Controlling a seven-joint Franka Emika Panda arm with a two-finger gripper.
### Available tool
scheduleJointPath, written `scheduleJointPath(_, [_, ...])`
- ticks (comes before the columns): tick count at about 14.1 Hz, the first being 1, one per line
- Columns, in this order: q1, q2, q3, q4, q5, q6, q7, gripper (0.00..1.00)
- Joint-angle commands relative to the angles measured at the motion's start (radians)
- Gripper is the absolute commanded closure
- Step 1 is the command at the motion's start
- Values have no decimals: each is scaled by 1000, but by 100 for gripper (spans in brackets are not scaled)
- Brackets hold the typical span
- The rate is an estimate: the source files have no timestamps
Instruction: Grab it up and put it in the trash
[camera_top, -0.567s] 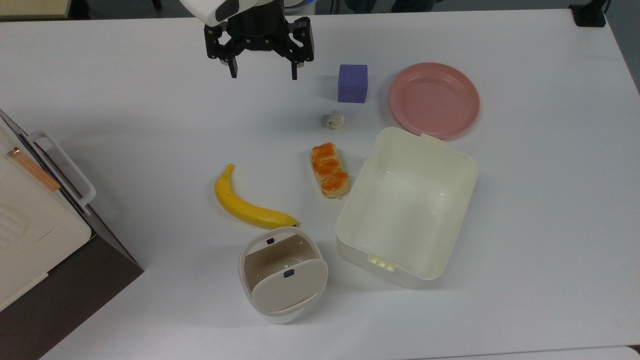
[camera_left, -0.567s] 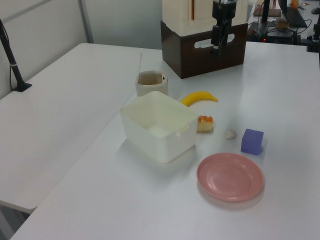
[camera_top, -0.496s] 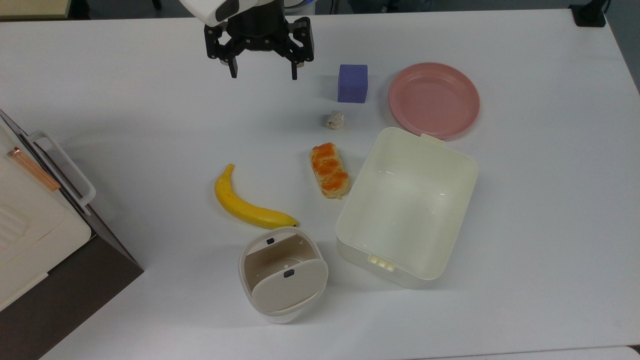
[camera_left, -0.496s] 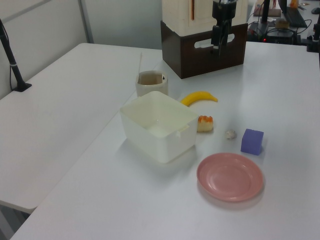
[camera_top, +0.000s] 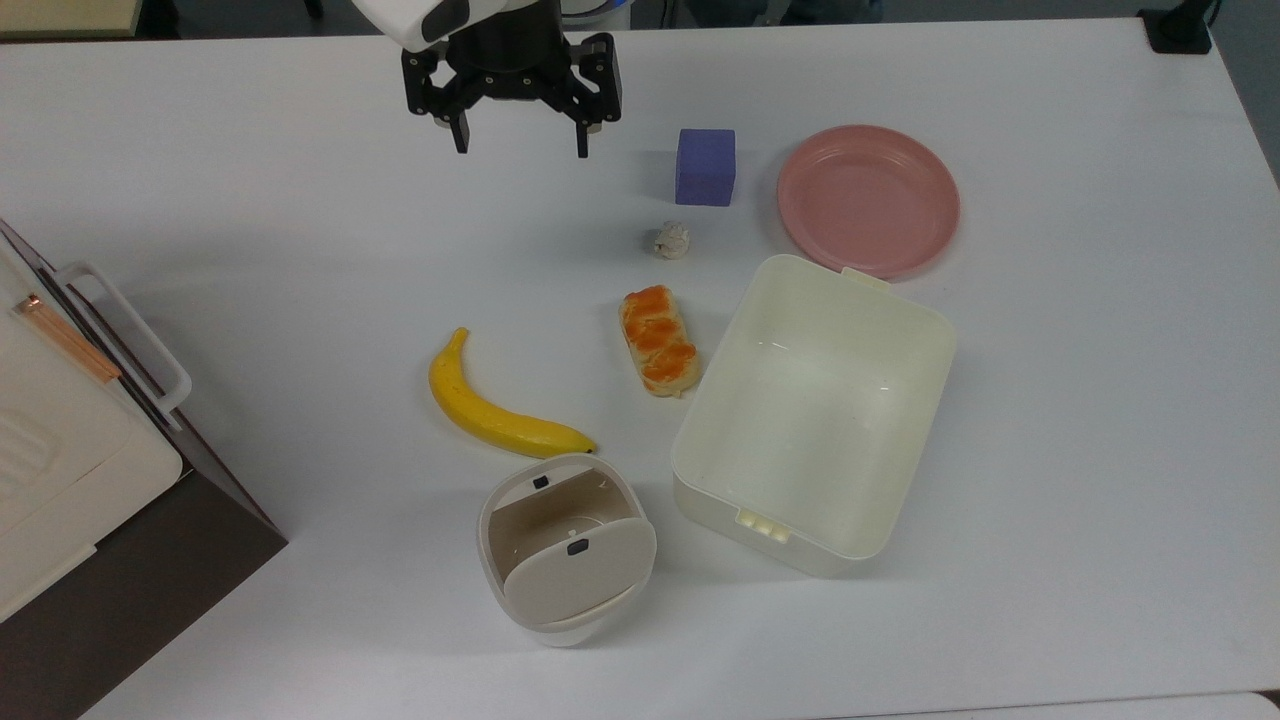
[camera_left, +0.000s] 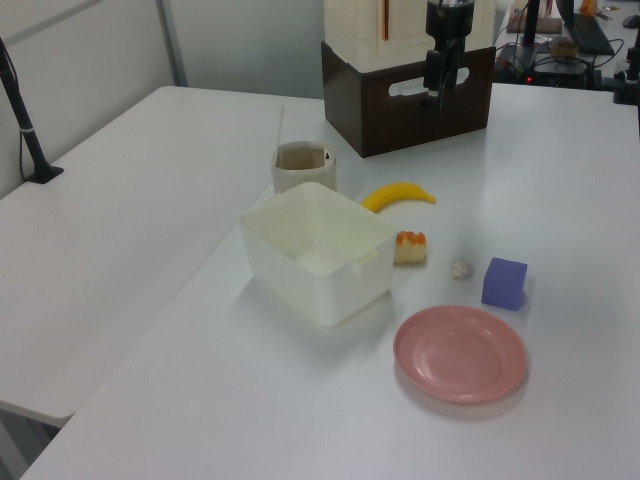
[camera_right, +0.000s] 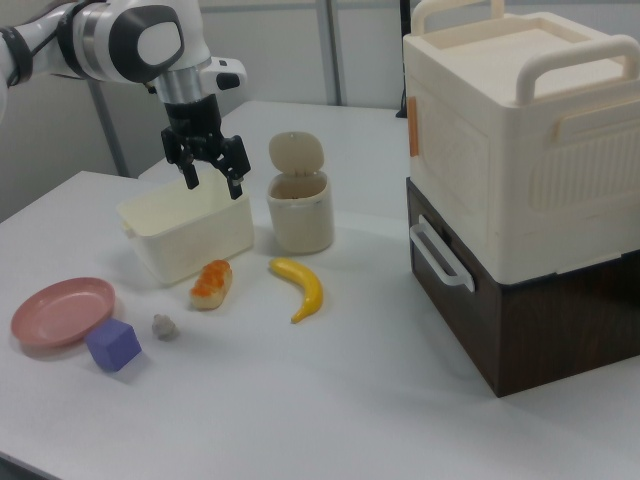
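The small off-white paper wad (camera_top: 671, 239) (camera_left: 460, 267) (camera_right: 165, 326) lies on the white table just below the purple cube (camera_top: 705, 166) in the top view. My gripper (camera_top: 521, 150) (camera_right: 212, 186) hangs open and empty above the table, at the top view's upper middle, well to the left of the wad. The round cream trash bin (camera_top: 562, 549) (camera_left: 303, 166) (camera_right: 298, 209) stands near the top view's bottom middle, with its swing lid tilted up.
A banana (camera_top: 496, 405), an orange-glazed bread roll (camera_top: 658, 339), a large cream tub (camera_top: 925, 334) and a pink plate (camera_top: 868, 198) lie around the wad. A cream and brown box (camera_top: 80, 480) (camera_right: 540, 190) stands at the top view's left edge.
My gripper has shifted slightly toward the top view's upper left. Nothing on the table has moved.
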Motion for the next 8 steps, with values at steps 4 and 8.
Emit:
scheduleJointPath(4, [7,-32,-5,-20,-19,-34,20,0])
scheduleJointPath(8, [10,-30,-3,-25,-21,-34,20,0])
